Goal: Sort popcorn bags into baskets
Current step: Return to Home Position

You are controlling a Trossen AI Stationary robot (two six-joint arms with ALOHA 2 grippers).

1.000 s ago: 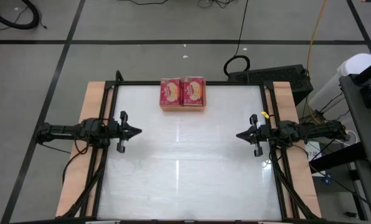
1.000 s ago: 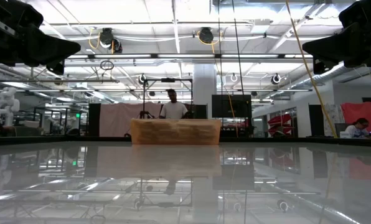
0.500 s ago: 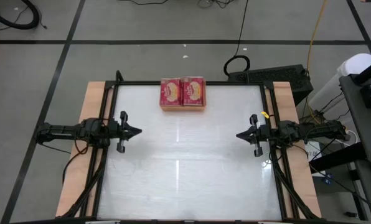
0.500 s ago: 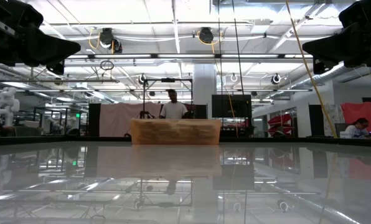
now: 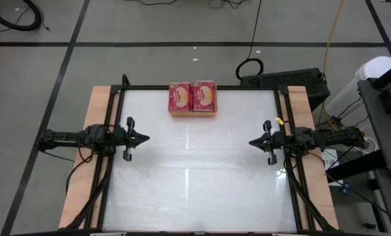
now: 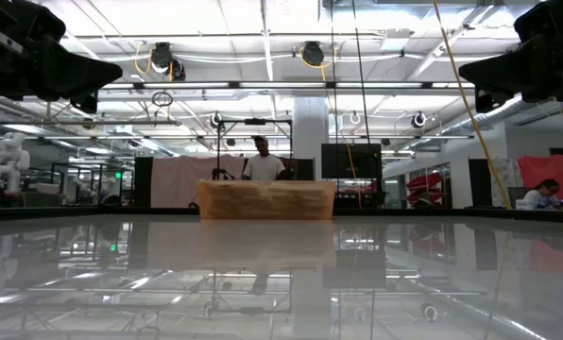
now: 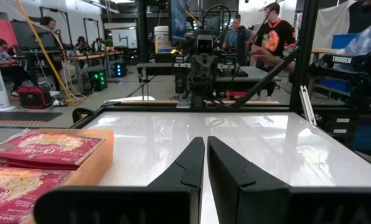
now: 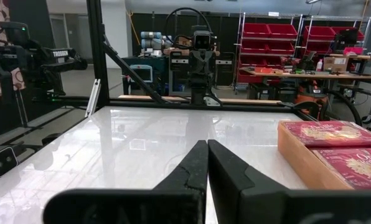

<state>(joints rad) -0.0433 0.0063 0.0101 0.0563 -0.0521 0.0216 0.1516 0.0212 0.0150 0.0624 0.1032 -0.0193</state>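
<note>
The orange basket [image 5: 193, 113] stands at the middle of the table's far edge, its wall also showing in the low view [image 6: 266, 200]. Red popcorn bags [image 5: 193, 97] lie stacked in it in two piles, picture side up, filling it. They show in the left wrist view [image 7: 45, 148] and in the right wrist view [image 8: 335, 140]. My left gripper [image 5: 145, 138] hovers shut above the table's left side. My right gripper [image 5: 251, 142] hovers shut above its right side. Both point toward the table's middle, well short of the basket.
The glossy white table top [image 5: 195, 170] is framed by a black rail [image 5: 113, 190] and wooden side strips. The other arm faces each wrist camera across the table [image 7: 201, 65]. People stand and sit in the room beyond [image 6: 263, 161].
</note>
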